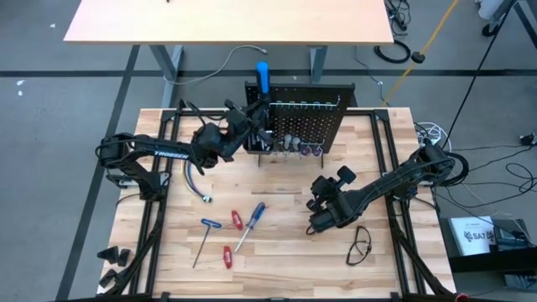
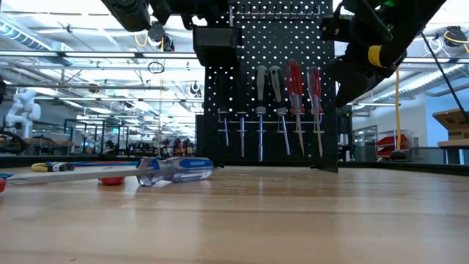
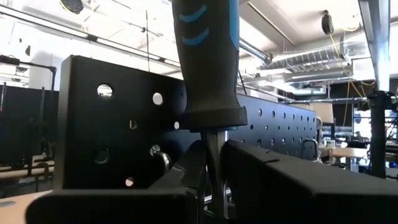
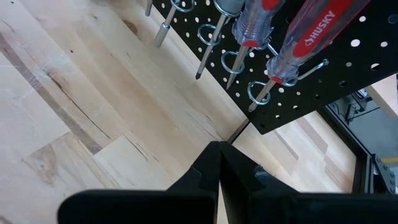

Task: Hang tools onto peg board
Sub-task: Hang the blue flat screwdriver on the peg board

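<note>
The left gripper (image 1: 252, 113) is up at the top left corner of the peg board (image 1: 323, 126), its jaws narrowly parted around the metal shaft of a black-and-blue handled screwdriver (image 1: 263, 77) that stands upright, handle uppermost. In the left wrist view the shaft (image 3: 213, 168) runs down between the fingers, just in front of the board's face. Whether the tool already sits in a hook or the small black bin (image 2: 214, 45) I cannot tell.

To do this step well, I judge the shaft should stay plumb and drop squarely into its holder before the jaws part further (a tilted tool would likely lean out and fall). Then draw back level, clear of the handle.

The right gripper (image 4: 219, 163) hovers over the counter (image 1: 285, 252) in front of the board, jaws shut and empty. Red-handled screwdrivers (image 2: 294, 88) already hang in rings on the board. A blue clear-handled screwdriver (image 1: 254, 220), two red stubby drivers (image 1: 237, 219) and a T-handle wrench (image 1: 207, 228) lie on the counter, not yet hung.
</note>
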Robot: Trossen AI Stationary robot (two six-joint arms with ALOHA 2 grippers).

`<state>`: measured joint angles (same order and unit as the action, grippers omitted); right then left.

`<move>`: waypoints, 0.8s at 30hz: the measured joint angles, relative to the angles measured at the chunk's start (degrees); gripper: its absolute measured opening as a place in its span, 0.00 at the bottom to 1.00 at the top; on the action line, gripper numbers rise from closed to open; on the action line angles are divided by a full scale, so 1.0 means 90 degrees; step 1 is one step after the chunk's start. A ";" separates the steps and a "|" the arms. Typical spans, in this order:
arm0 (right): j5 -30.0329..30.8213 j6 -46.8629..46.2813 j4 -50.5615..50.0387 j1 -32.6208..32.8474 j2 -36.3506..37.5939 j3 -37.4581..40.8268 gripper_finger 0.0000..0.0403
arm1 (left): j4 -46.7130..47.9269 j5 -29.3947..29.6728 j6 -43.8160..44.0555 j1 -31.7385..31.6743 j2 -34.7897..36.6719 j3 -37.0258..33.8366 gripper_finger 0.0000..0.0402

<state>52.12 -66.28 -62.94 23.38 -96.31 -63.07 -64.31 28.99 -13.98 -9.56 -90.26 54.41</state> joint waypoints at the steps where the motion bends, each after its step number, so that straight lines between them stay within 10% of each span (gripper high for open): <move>1: 0.0000 0.0000 0.0002 0.0000 0.0000 0.0000 0.00 | 0.0003 0.0009 0.0002 0.0011 0.0000 0.0000 0.12; 12: -0.0008 0.0005 0.0046 0.0000 0.0000 0.0000 0.00 | 0.0065 0.0187 -0.0036 0.0066 0.0019 0.0000 0.14; 24: -0.0168 0.0107 0.0143 0.0007 0.0000 0.0000 0.00 | 0.0707 0.0544 -0.0007 0.0213 0.0152 -0.0008 0.40</move>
<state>50.61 -65.32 -61.65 23.44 -96.31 -63.07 -57.95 33.89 -14.04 -7.64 -88.89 54.34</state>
